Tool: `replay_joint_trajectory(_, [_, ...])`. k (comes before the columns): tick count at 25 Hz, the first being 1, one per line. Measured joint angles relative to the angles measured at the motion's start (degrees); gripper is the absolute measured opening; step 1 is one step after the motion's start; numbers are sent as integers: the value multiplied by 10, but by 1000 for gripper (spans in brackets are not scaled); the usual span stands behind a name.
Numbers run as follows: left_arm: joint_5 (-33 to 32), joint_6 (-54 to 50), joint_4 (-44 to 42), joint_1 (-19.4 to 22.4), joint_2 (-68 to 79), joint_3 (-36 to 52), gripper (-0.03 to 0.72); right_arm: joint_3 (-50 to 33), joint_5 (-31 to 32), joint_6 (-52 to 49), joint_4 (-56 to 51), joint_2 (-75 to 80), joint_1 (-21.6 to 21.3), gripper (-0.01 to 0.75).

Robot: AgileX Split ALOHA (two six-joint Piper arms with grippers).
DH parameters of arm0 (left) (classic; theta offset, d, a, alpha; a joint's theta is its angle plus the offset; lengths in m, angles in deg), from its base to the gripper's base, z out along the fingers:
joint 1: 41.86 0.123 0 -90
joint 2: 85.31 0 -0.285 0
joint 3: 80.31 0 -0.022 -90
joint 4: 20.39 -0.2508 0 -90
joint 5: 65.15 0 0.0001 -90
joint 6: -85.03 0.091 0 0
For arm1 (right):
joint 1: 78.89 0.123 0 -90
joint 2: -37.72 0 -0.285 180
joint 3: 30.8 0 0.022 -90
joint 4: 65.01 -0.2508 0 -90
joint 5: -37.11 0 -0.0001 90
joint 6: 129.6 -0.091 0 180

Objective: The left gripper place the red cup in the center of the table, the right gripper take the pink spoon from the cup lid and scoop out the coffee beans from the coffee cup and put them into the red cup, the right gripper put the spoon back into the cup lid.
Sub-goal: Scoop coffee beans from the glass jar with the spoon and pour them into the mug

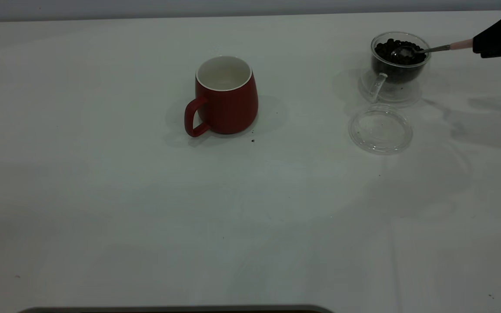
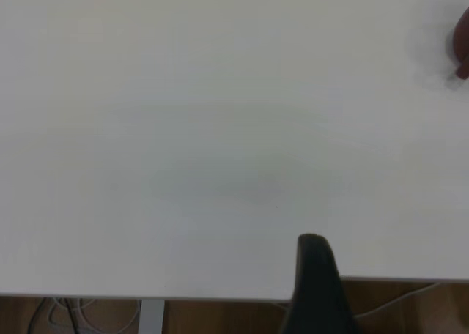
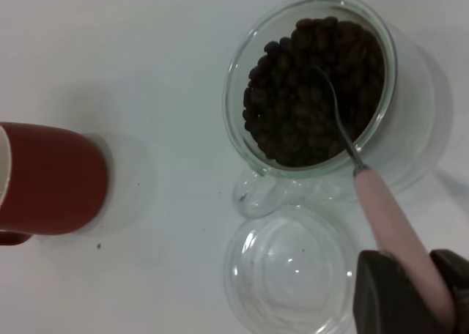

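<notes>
The red cup (image 1: 226,95) stands upright and empty near the middle of the table (image 1: 102,195), handle toward the front left. At the far right, the clear coffee cup (image 1: 396,76) holds a heap of coffee beans (image 1: 400,48). My right gripper (image 1: 476,45) is shut on the pink spoon's (image 1: 459,44) handle; the metal bowl rests on the beans. In the right wrist view the gripper (image 3: 429,294) clamps the spoon (image 3: 388,217) above the beans (image 3: 293,107). The cup lid (image 1: 381,129) lies empty in front of the coffee cup. My left gripper (image 2: 315,272) hangs at the table edge, far from the red cup (image 2: 462,45).
Small dark specks lie on the table by the red cup's base (image 1: 252,140). A dark strip (image 1: 176,309) runs along the table's front edge. Wooden floor and cables (image 2: 73,316) show below the table edge in the left wrist view.
</notes>
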Motion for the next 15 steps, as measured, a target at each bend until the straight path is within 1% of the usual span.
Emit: replay_joint_trajectory(15, [0, 0, 0, 0, 0, 0, 569, 0, 32, -89, 0, 8, 0, 113])
